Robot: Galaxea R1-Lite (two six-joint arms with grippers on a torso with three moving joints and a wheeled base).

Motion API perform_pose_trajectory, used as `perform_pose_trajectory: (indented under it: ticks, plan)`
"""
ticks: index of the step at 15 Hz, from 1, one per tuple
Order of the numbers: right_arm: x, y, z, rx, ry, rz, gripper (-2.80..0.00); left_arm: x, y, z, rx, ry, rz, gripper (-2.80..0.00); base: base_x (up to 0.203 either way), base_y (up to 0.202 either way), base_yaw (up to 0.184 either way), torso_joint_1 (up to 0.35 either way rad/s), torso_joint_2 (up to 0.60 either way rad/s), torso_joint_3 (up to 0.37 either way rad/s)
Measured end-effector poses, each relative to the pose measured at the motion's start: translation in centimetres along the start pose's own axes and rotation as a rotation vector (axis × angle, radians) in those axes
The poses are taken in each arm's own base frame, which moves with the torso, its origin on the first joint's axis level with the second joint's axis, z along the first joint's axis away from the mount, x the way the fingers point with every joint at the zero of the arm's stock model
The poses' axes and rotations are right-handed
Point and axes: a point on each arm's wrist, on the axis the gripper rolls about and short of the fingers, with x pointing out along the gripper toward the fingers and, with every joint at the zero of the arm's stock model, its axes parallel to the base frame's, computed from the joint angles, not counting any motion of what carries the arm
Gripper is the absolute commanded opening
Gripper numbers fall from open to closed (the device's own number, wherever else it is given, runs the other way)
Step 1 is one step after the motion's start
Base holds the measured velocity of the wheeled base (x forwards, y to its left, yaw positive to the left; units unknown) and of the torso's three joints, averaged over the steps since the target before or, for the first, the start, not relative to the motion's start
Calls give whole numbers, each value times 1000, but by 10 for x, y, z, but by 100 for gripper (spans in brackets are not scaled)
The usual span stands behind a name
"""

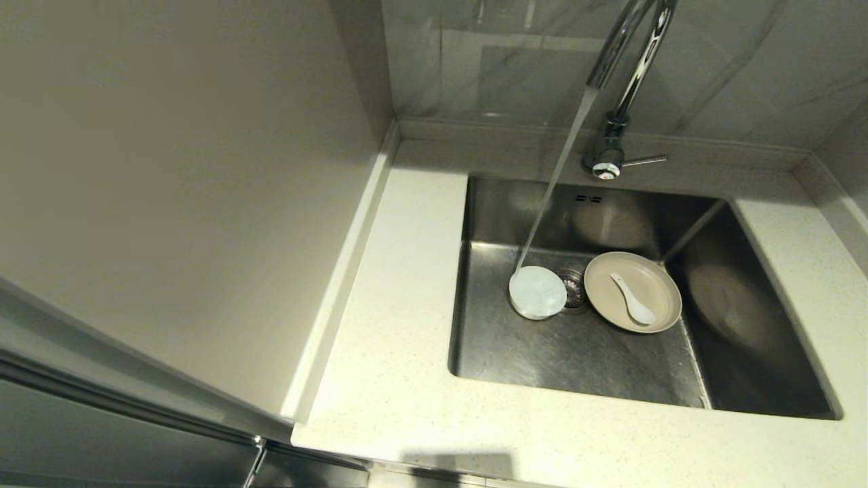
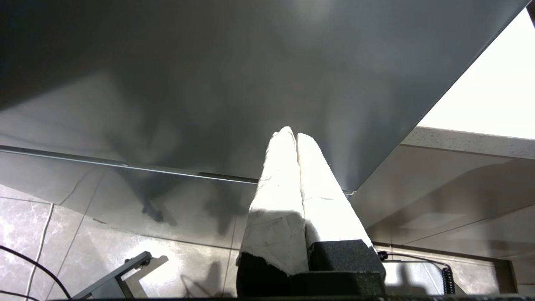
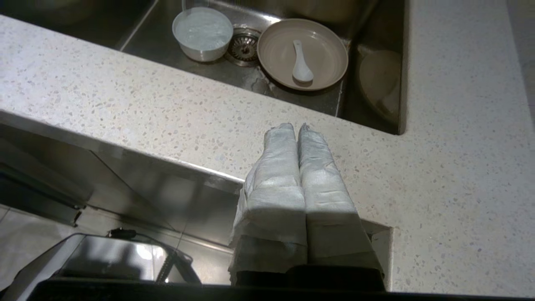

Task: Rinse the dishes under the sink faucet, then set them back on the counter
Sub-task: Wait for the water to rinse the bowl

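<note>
At the left of the head view a smooth grey panel (image 1: 169, 169) meets the speckled off-white stone worktop (image 1: 386, 352). Right of centre sits the square brushed-steel sink (image 1: 536, 352), where a thin stream from the chrome gooseneck faucet (image 1: 620, 74), upper right, falls into the brimming round white bowl (image 1: 538, 292). Beside the ribbed drain strainer (image 1: 573, 288) lies the round cream plate (image 1: 633, 291) with the short white spoon (image 1: 632, 298) on it. The left gripper (image 2: 296, 136), cloth-wrapped, is pressed together below the worktop; the right gripper (image 3: 297, 127), likewise closed and empty, hangs above the worktop's front edge.
</note>
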Motion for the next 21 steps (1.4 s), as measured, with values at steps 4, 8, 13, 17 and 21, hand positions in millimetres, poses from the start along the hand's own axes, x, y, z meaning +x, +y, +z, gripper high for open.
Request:
perform_pose_trajectory:
  ticks: [4, 8, 13, 17, 21]
  plan:
    - [-2, 0, 0, 8, -30, -3, -280, 0, 0, 0, 0, 0, 0, -280, 0, 0, 0, 0, 0, 0]
    - [-3, 0, -1, 11, -33, -3, -280, 0, 0, 0, 0, 0, 0, -280, 0, 0, 0, 0, 0, 0]
    - [-3, 0, -1, 11, -34, -2, -280, 0, 0, 0, 0, 0, 0, -280, 0, 0, 0, 0, 0, 0]
    - [-3, 0, -1, 11, -33, -3, -280, 0, 0, 0, 0, 0, 0, -280, 0, 0, 0, 0, 0, 0]
    - [-3, 0, -1, 11, -34, -2, -280, 0, 0, 0, 0, 0, 0, -280, 0, 0, 0, 0, 0, 0]
